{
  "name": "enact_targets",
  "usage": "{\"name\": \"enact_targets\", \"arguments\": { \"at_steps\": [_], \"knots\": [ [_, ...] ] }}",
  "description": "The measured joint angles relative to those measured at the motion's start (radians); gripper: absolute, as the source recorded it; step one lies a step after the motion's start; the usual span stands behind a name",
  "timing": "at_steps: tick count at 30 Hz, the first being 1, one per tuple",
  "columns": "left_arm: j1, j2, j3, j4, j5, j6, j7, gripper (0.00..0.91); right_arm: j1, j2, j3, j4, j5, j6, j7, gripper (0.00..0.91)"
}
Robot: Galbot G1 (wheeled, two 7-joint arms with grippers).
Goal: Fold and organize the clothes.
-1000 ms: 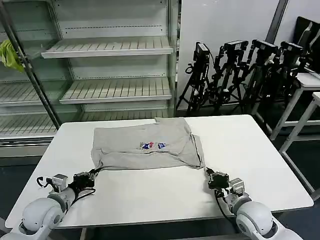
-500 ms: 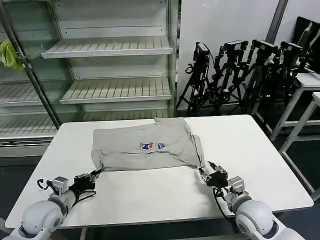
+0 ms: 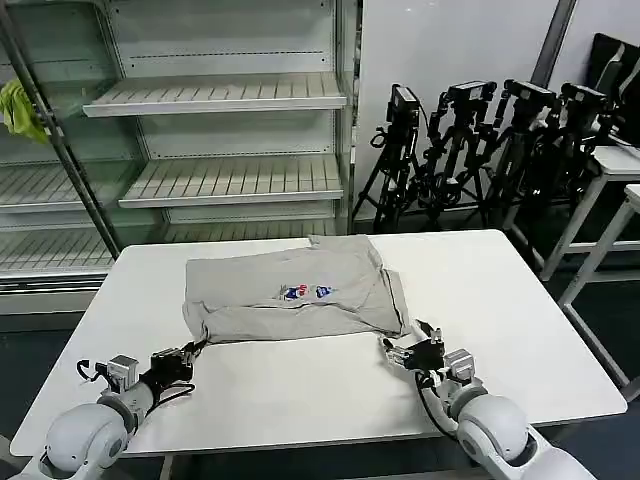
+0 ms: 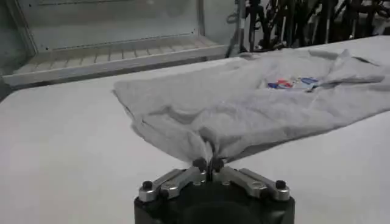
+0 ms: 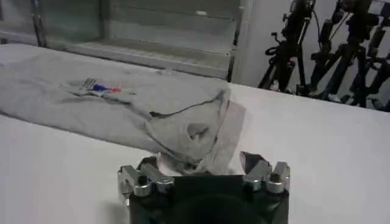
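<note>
A light grey T-shirt [image 3: 290,290] with a small multicoloured chest print lies spread and partly folded across the far half of the white table [image 3: 330,400]. My left gripper [image 3: 190,351] is at the shirt's near left corner, shut on a pinch of the fabric [image 4: 207,146]; in the left wrist view the left gripper [image 4: 207,164] has its tips pressed together on the cloth. My right gripper [image 3: 403,348] is at the near right corner and open. In the right wrist view the right gripper [image 5: 201,164] has the crumpled corner of the shirt [image 5: 195,137] lying between its spread fingers [image 5: 253,163].
Behind the table stands an open shelf unit [image 3: 220,95] with a yellow-green rag [image 3: 18,108] hanging at its left. Black tripods [image 3: 480,140] stand at the back right, and other white tables [image 3: 620,160] are at the right edge.
My right gripper has slid left and forward until its open fingers straddle the shirt's near right corner. The left gripper, still holding the other corner, has drawn back slightly.
</note>
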Motion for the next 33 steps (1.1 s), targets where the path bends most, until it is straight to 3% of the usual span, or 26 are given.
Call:
{"name": "enact_targets", "arguments": {
  "at_steps": [1, 4, 21, 33],
  "knots": [
    [0.001, -0.001, 0.0, 0.0, 0.001, -0.001, 0.0, 0.05, 0.002, 0.001, -0.001, -0.005, -0.002, 0.002, -0.001, 0.071],
    [0.004, -0.001, 0.0, 0.001, 0.004, -0.003, 0.002, 0.05, 0.006, 0.004, -0.003, -0.015, -0.01, 0.007, -0.004, 0.0],
    [0.028, 0.006, -0.018, -0.004, 0.008, -0.016, 0.01, 0.05, -0.034, -0.024, 0.014, 0.005, -0.023, 0.008, -0.005, 0.0],
    [0.114, 0.039, -0.075, -0.057, -0.001, -0.021, 0.011, 0.05, -0.149, -0.147, 0.081, 0.14, 0.04, -0.026, 0.014, 0.0]
  ]
}}
